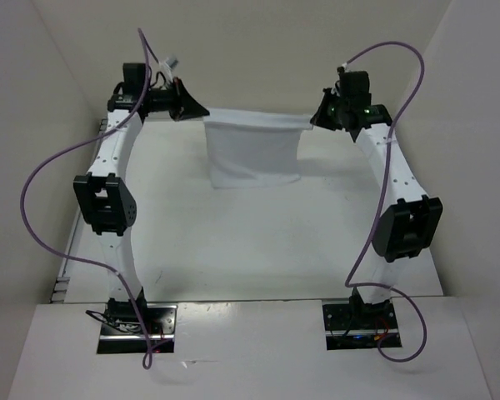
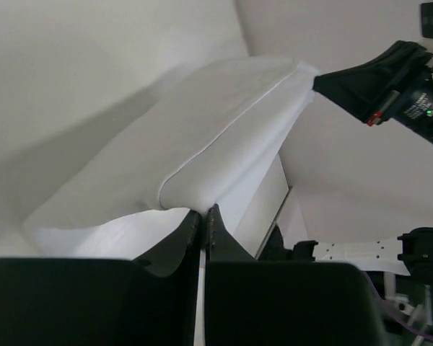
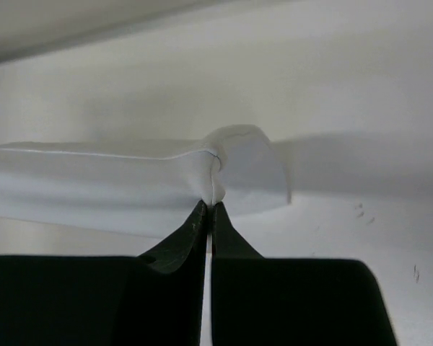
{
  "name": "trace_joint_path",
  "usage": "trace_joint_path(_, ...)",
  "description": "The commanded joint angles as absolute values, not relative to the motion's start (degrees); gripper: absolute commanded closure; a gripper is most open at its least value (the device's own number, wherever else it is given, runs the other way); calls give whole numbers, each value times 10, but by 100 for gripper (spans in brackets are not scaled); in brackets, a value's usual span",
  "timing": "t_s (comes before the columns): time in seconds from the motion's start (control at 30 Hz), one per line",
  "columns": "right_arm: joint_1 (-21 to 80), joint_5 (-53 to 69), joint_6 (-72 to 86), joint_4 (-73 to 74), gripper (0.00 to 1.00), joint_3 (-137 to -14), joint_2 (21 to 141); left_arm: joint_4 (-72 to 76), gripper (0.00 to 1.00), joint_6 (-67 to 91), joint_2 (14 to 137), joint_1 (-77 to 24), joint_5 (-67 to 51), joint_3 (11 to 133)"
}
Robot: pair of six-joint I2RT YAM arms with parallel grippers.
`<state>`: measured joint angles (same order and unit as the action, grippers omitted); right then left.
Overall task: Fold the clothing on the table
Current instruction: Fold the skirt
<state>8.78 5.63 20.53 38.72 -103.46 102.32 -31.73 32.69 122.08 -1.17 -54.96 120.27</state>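
the white clothing [image 1: 254, 154] hung stretched between my two tools at the far end of the desk [image 1: 258, 250]. its top edge was pulled into a nearly straight line and the rest draped down as a flat panel. i could not tell whether the bottom hem touched the desk.

the left tool [image 1: 202, 112] was closed on the top left corner. in the left wrist view its jaws were pinched together on a fold of the fabric. the right tool [image 1: 314, 123] was closed on the top right corner, jaws pressed tight, with the fabric bunched just above the tips.

the left arm [image 1: 108, 192] and the right arm [image 1: 400, 192] reached forward and turned inward toward each other, well apart, with the clothing between them. purple cables [image 1: 33, 192] looped off each arm. white walls [image 1: 42, 100] stood around the desk.
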Motion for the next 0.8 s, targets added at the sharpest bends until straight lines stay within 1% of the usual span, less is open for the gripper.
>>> trace_joint_path(0.0,72,2,192,310,100,-1125,943,-297,99,336,1167,24,-568,1318)
trace_joint_path(0.03,72,2,192,318,100,-1125,943,-297,99,336,1167,29,-576,1318)
trace_joint_path(0.1,72,22,192,331,100,-1117,937,-292,99,331,1142,29,-576,1276)
trace_joint_path(0.17,72,41,192,342,100,-1066,931,-252,99,337,1098,24,-576,1205)
trace_joint_path(0.2,72,61,199,342,100,-1040,921,-217,99,337,1082,24,-576,1116)
trace_joint_path(0.23,77,71,206,330,100,-1008,914,-205,99,342,1068,19,-576,1069)
trace_joint_path(0.27,77,84,212,324,100,-938,899,-195,99,342,1040,13,-560,1023)
trace_joint_path(0.3,86,110,221,324,100,-904,893,-184,99,342,1026,13,-551,929)
trace_joint_path(0.33,102,117,221,324,100,-837,887,-176,99,342,1013,8,-542,879)
trace_joint_path(0.4,125,124,243,330,100,-773,864,-159,99,342,977,3,-530,784)
trace_joint_path(0.43,147,134,251,336,100,-718,856,-159,99,342,958,3,-530,700)
trace_joint_path(0.53,178,155,298,377,100,-630,818,-177,99,330,920,3,-530,601)
trace_joint_path(0.6,202,160,329,421,100,-597,792,-202,99,306,900,3,-535,530)
trace_joint_path(0.63,216,167,335,435,100,-570,784,-215,99,296,884,3,-535,513)
trace_joint_path(0.77,236,199,362,483,100,-527,748,-293,99,251,866,3,-549,472)
